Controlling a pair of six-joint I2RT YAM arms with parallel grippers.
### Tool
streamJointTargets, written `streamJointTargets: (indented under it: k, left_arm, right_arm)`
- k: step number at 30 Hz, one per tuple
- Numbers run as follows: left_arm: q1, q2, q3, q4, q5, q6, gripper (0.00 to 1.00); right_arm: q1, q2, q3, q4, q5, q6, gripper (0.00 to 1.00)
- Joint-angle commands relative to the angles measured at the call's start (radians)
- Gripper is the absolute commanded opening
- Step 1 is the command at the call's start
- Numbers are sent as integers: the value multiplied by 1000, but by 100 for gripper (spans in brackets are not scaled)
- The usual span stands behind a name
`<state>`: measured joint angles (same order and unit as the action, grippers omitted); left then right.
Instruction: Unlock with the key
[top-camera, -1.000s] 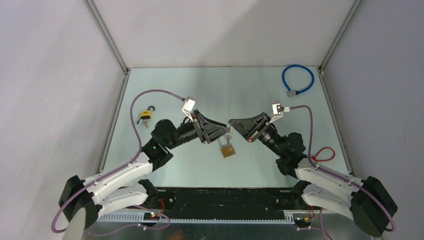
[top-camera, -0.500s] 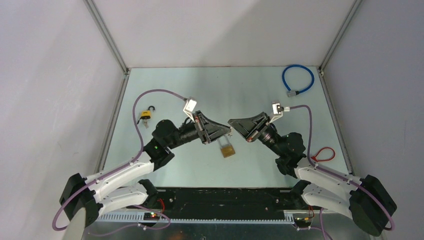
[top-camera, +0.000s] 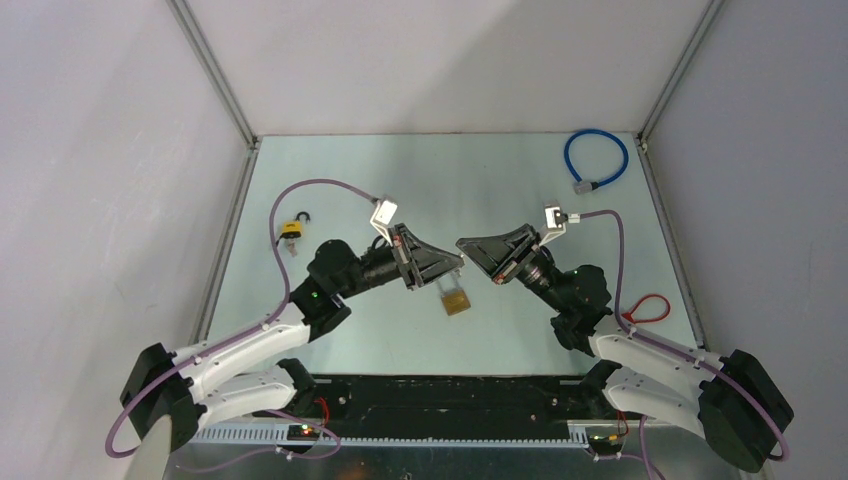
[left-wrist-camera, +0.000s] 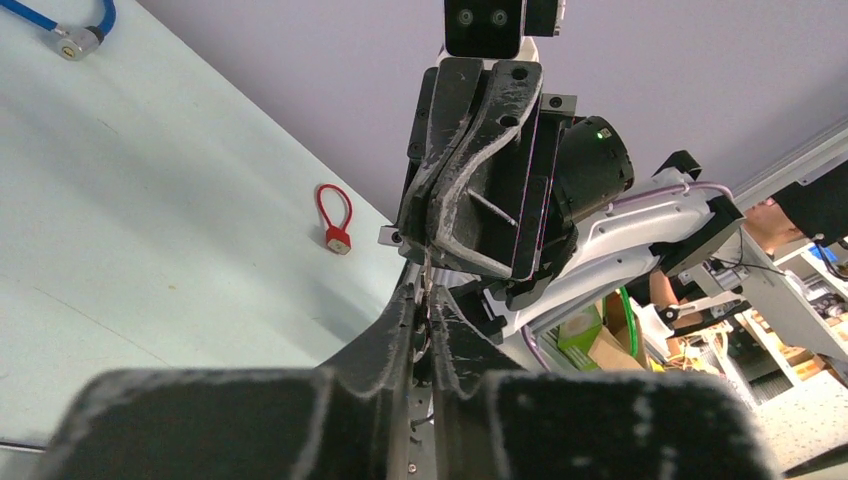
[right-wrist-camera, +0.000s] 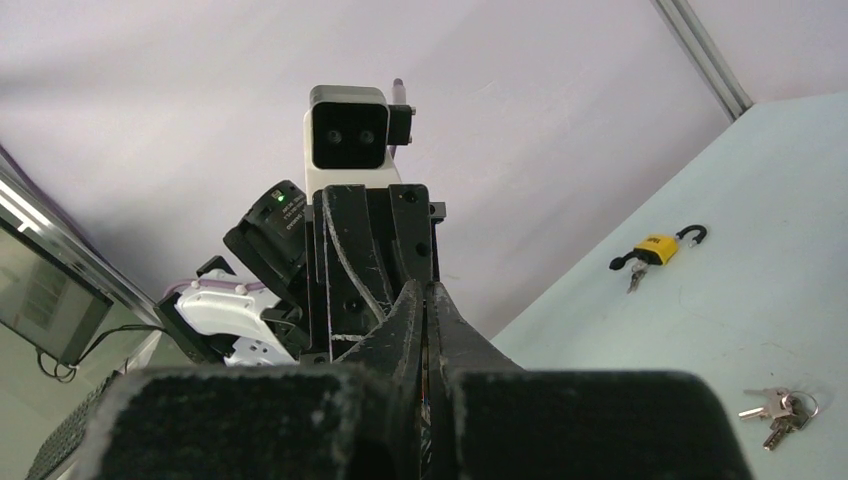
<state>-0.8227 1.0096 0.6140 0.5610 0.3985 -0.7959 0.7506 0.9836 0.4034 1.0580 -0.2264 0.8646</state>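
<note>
Where the two pincers meet tip to tip, the brass padlock (top-camera: 456, 299) shows just beneath them in the top view, shackle end toward the tips. I cannot tell whether it hangs or lies on the tabletop (top-camera: 400, 170). It has not moved over the last second.

A thin metal piece (left-wrist-camera: 428, 290) runs from the right pincer's tip into the left one's slit. Whether it is the key is too small to tell.

The left pincer (top-camera: 459, 264) now has its jaws drawn in to a narrow slit around that piece, after standing clearly wider a second ago. Its arm has also nudged slightly toward the right pincer.

The right pincer (top-camera: 460, 243) is fully closed, its fingers pressed flat together. Where the piece enters it is hidden, so I cannot tell whether it grips the piece. It sits exactly as it did before.

Well behind the left pincer, out past its arm, a yellow padlock (top-camera: 292, 229) lies on the tabletop. A bunch of keys (right-wrist-camera: 779, 405) lies nearer in the right wrist view. A blue cable loop (top-camera: 596, 160) lies far beyond the right pincer. A red loop (top-camera: 650, 308) lies back beside the right arm.
</note>
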Motion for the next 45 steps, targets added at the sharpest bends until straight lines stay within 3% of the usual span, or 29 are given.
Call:
streamJointTargets:
  k: [1, 3, 8, 10, 13, 16, 19, 24, 28, 45]
  left_arm:
    - [-9, -7, 20, 48, 3, 1, 8]
    - [-9, -12, 14, 47, -6, 3, 1]
    - [-9, -31, -15, 46, -40, 4, 0]
    - [-10, -43, -40, 42, -97, 3, 0]
    - [-9, -80, -77, -9, -187, 2, 0]
    - [-7, -119, -112, -153, -344, 10, 0]
    - [-1, -169, -133, -269, -467, 7, 0]
    - [19, -264, -177, -445, -621, -23, 0]
    - [27, -318, -193, -538, -683, -23, 0]
    - [27, -480, -250, -664, -769, -6, 0]
  right_arm:
    - [-2, -8, 2, 48, -3, -4, 0]
    - [-3, -8, 2, 38, -6, -10, 0]
    - [-3, -15, 2, -10, -6, -34, 2]
    - [-7, -27, 2, -47, -4, -48, 16]
    - [-42, -49, 4, -123, -28, -63, 49]
    - [-97, -89, 46, -291, -60, -71, 64]
    - [-137, -103, 129, -628, -58, -156, 73]
    - [-144, 15, 388, -1230, 38, -322, 81]
    - [-122, 160, 527, -1513, 122, -419, 90]
    - [52, 728, 847, -1777, 211, -568, 94]
